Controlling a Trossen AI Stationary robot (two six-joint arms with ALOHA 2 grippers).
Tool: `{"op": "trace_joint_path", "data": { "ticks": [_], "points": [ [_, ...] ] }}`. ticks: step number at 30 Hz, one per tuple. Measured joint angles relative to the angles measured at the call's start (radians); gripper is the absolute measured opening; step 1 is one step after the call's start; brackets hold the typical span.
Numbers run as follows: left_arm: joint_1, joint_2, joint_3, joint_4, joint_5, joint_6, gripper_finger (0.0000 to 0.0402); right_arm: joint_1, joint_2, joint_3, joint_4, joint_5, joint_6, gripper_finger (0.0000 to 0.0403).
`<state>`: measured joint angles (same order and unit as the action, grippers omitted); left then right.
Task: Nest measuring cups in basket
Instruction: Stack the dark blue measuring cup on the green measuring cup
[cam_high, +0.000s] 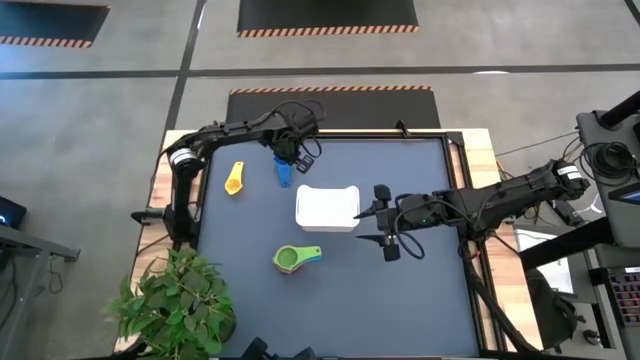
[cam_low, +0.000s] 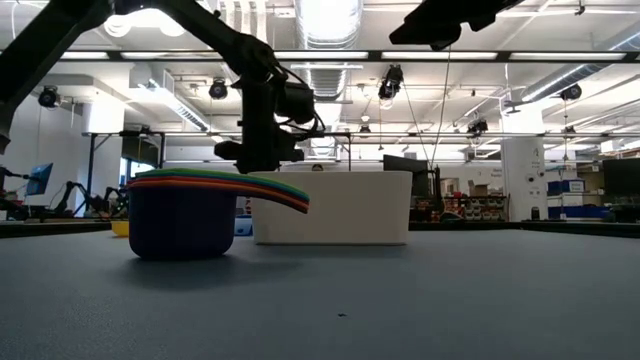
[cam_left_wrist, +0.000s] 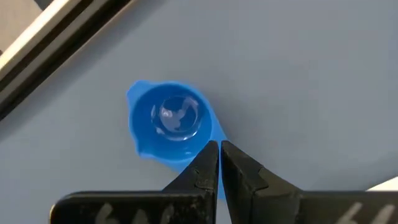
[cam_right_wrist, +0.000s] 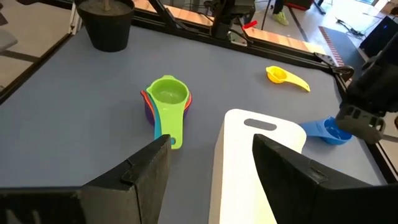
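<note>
The left tool (cam_left_wrist: 219, 163) is pinching shut on the blue cup's (cam_left_wrist: 171, 121) handle at the surface's far edge — a thin grip that risks slipping. The right tool (cam_high: 384, 218) is waiting, spread, beside the white basket (cam_high: 327, 208).

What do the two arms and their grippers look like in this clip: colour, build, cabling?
Both arms are dark, slim and jointed, with loose black cables looping along them. Each has a pale silver band near its base end. The left gripper ends in two narrow black fingers tapering to points. The right gripper has the same narrow, tapering black fingers. No coloured markings are visible.
</note>
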<state>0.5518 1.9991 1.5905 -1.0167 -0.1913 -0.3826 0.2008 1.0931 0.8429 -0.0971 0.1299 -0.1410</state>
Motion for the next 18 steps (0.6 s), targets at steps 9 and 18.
{"op": "trace_joint_path", "data": {
  "ticks": [9, 18],
  "points": [
    [-0.001, -0.001, -0.002, 0.02, -0.001, 0.021, 0.0024, 0.0, 0.0, 0.0, 0.001, -0.002, -0.001, 0.0215],
    [-0.002, 0.015, -0.012, 0.043, -0.01, 0.024, 0.0148, 0.0, 0.0, 0.0, -0.002, -0.002, 0.0, 0.0215]
  ]
}}
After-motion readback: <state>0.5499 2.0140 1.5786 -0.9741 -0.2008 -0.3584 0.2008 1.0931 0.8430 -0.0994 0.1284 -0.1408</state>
